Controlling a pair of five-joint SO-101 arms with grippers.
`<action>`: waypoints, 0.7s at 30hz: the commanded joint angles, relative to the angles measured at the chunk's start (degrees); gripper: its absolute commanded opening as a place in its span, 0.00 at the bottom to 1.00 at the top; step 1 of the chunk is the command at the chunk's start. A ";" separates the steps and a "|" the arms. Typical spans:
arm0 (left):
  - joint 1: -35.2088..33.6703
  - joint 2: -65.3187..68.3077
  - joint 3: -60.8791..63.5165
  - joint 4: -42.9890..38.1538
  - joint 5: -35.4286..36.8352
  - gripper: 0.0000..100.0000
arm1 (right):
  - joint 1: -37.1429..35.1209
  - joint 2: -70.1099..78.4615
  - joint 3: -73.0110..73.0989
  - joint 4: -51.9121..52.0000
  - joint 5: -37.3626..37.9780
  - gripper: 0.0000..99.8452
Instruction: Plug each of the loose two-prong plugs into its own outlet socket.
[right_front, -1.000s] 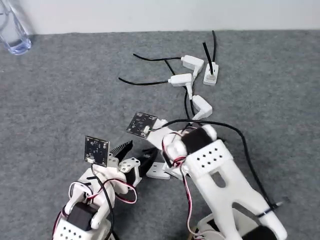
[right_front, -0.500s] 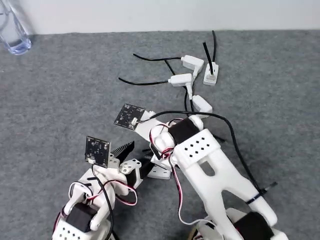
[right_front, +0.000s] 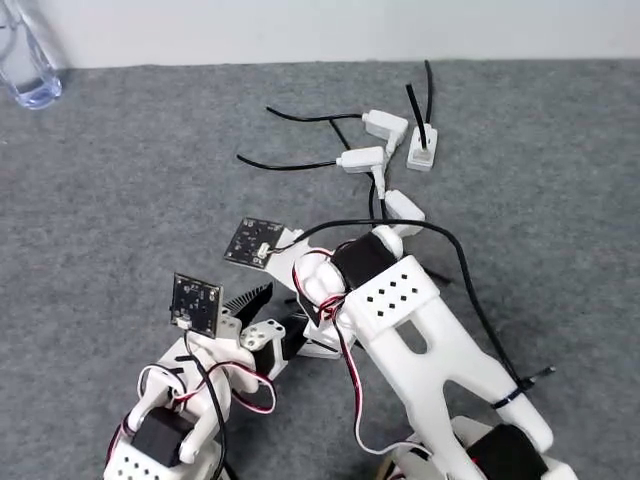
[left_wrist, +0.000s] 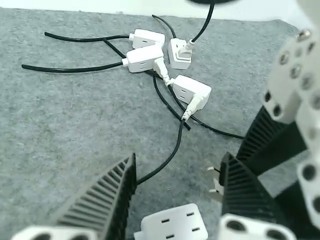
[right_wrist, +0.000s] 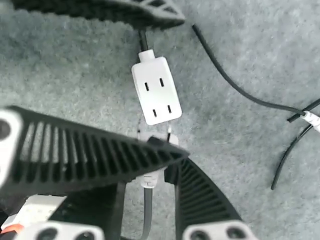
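White plastic forms both working parts. The right gripper (right_wrist: 172, 159) is clamped on a two-prong plug (right_wrist: 150, 178). The prongs stop just short of the outlet block (right_wrist: 156, 97) and do not touch it. The block's long axis runs roughly in line with the plug, and its nearer socket pair is unfilled. Insertion therefore probably calls for turning the prongs to point into the block's slotted broad face.

The left gripper (left_wrist: 179, 165) is spread wide and holds nothing; the block lies low between its jaws. In the high view, the right arm (right_front: 420, 310) is bent steeply down over the block. Other outlets (right_front: 385, 155) cluster at 1 o'clock.
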 joint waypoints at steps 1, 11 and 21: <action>0.18 0.44 -2.07 0.26 0.26 0.26 | -0.48 -4.62 -3.78 1.10 0.70 0.01; 0.26 0.44 -2.07 0.26 0.26 0.26 | -0.13 -10.51 -3.87 1.98 0.53 0.01; 0.18 0.44 -2.07 0.26 0.09 0.26 | -0.04 -10.51 -6.86 1.27 0.09 0.01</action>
